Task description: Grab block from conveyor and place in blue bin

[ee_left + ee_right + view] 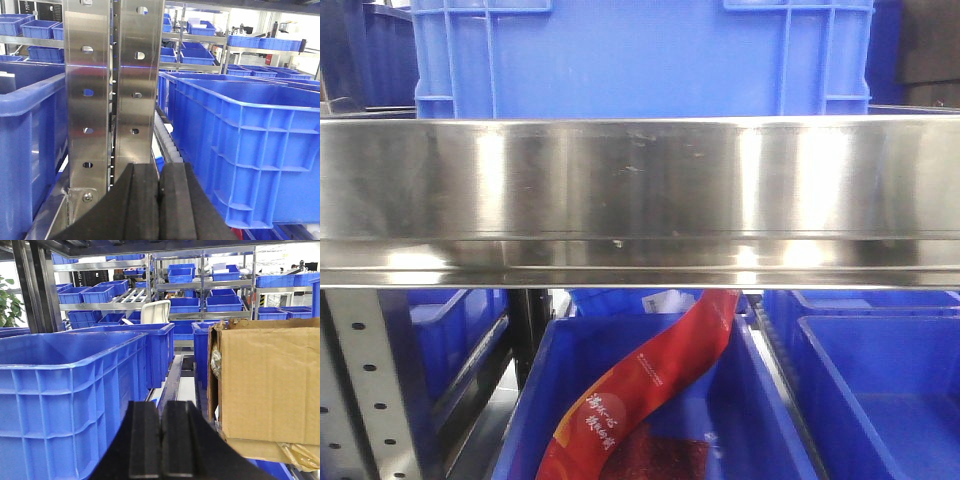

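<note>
Left claw (159, 200) and right claw (161, 440) both seemingly pressed closed, empty, among blue bins (70, 390).

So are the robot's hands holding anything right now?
No. The left hand and the right hand both have their black pads pressed shut together with nothing between them. Blue plastic bins and a brown cardboard box sit nearby.

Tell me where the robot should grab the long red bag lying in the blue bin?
Probably the upper stretch of the red bag, coming from above. There it slants up clear of the blue bin, so a gripper could close across its narrow width. Its lower end lies flat in the bin, harder to pinch. The steel shelf rail overhangs, so the approach looks tight.
</note>
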